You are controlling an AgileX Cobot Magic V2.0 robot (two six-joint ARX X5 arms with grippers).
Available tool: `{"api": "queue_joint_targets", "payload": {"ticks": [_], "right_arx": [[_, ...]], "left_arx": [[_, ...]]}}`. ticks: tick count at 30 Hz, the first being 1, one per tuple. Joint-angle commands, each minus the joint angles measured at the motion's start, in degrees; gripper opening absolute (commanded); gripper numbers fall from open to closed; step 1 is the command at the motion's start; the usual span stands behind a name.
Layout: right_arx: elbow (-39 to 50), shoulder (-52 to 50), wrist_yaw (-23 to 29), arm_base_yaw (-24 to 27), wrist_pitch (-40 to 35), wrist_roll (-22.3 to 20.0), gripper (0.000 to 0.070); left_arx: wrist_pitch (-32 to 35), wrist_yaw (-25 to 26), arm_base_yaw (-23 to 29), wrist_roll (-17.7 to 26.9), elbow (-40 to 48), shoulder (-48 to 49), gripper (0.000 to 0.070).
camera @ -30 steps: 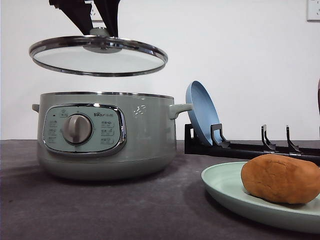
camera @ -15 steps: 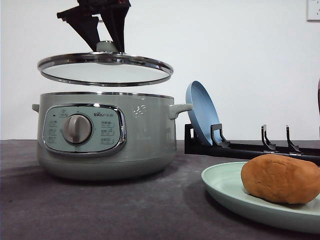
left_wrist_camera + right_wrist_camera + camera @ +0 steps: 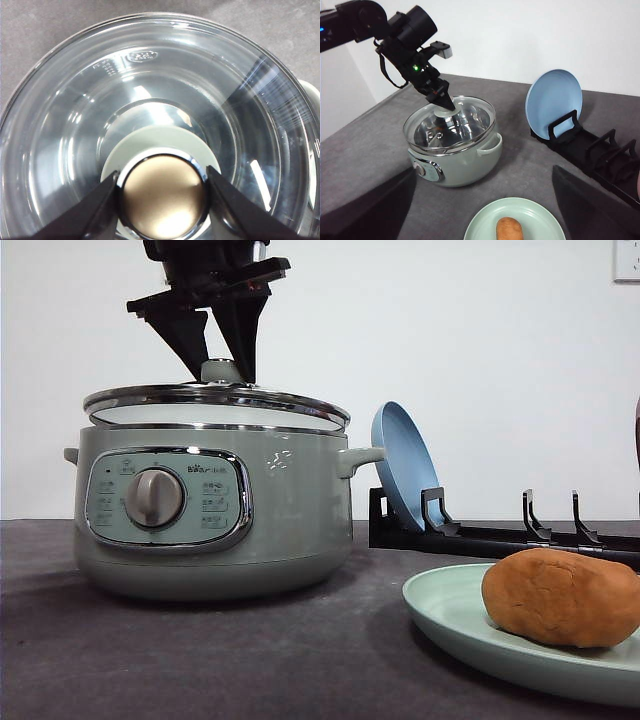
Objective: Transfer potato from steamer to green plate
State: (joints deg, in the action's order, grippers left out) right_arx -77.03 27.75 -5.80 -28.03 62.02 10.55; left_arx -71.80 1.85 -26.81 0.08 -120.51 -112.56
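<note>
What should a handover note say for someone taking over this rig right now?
Left gripper: shut on the lid knob, lid lowered almost onto the steamer; it is not yet seated.
Right gripper: open, holding nothing, above the green plate.
Potato: lying on the green plate.
Done: potato transferred.
Left: likely seat the lid, release the knob, pull both arms back.

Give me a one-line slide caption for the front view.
Left gripper holds the glass lid by its knob just above the steamer; potato sits on the green plate.
</note>
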Motion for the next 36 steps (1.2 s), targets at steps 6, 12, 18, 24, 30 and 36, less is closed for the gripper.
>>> {"api": "queue_joint_targets", "payload": {"ticks": [6,12,18,24,30,36], "right_arx": [[-0.98,0.22,1.36,-0.28,-0.48,-0.92,0.0548],[-0.98,0.22,1.53,-0.28,-0.48,-0.92,0.0548],[-0.98,0.22,1.85,-0.28,-0.48,-0.90,0.0548],[-0.98,0.24,2.98,-0.28,-0.50,-0.84,0.0548],[-0.98,0.22,2.98,-0.28,-0.50,-0.49,0.0548],[-0.98,0.22,2.97,-0.28,-0.48,-0.46,0.0548]], "left_arx": [[1.35,-0.57,-0.33,0.35,-1.64,-2.51,0.0010],[1.16,-0.57,-0.33,0.37,-1.64,-4.07,0.0010],[0.53,-0.55,-0.33,0.52,-1.64,-4.16,0.0010],[-1.06,0.07,-0.35,-0.50,-1.64,-4.16,0.0025],[-1.05,1.66,-0.35,-1.27,-1.64,-4.16,0.0046],[0.43,1.66,-0.25,-1.25,-1.70,-3.95,0.0467]]}}
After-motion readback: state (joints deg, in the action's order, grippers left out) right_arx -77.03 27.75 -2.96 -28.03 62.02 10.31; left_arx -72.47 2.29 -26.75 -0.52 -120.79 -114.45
